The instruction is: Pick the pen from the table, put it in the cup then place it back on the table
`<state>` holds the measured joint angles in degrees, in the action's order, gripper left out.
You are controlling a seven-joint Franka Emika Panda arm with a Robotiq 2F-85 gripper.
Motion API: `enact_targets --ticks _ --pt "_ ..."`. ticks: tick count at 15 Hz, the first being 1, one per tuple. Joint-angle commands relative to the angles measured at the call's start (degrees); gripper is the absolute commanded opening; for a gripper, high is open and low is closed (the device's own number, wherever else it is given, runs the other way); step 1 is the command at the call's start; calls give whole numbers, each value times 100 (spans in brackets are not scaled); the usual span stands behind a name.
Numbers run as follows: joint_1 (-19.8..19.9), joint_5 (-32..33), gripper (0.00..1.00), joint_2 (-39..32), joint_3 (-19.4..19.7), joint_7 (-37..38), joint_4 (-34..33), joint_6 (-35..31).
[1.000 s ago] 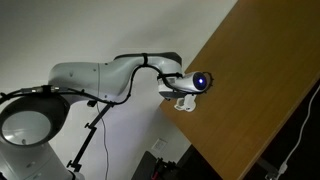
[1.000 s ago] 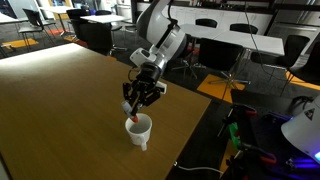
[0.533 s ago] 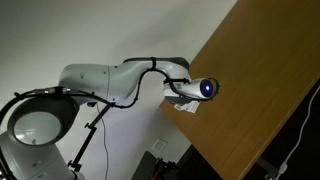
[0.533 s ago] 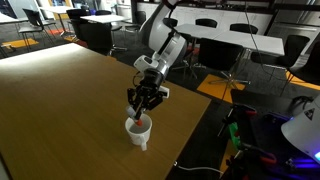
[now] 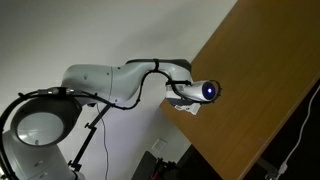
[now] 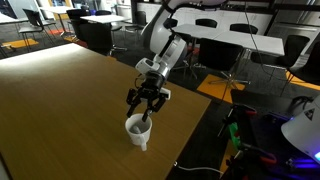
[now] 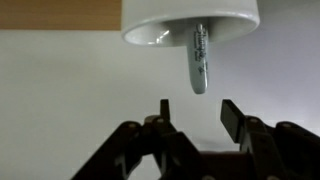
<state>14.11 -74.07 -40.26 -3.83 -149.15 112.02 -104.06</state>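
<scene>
The white cup [image 6: 138, 129] stands on the brown wood table [image 6: 60, 100] near its front edge. In the wrist view the cup [image 7: 160, 20] fills the top of the picture, and the pen [image 7: 200, 60] stands in it, its pale rounded end sticking out past the rim. My gripper [image 7: 198, 113] is open and empty, a short way off the pen's end. In an exterior view the gripper [image 6: 144, 104] hangs just above the cup, and the pen's pale end shows inside the cup there. Another exterior view shows the arm at the table [image 5: 260, 90] edge.
The table's front edge runs close beside the cup. Office chairs [image 6: 225, 70] and desks stand behind the table. Cables are beside the robot base.
The gripper was shut on the pen at the cup's rim. It has opened, let the pen go into the cup, and moved down slightly.
</scene>
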Motion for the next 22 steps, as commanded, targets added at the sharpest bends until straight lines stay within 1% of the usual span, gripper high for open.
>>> enact_targets --ticks 1,2,3,9,10,14,17,22 --pt "-10 -160 87 181 -24 0 170 -146" --pt "-12 -183 95 258 -19 0 245 -143" --pt "-14 -194 100 344 -17 5 321 -148" --pt "24 -113 100 902 -4 10 726 -10" --pt "-227 -186 100 1003 287 0 762 168" --pt "-346 -123 100 1274 486 62 890 290" --pt "-430 -82 100 1331 576 118 879 329" --pt "-536 -50 100 1248 617 163 796 329"
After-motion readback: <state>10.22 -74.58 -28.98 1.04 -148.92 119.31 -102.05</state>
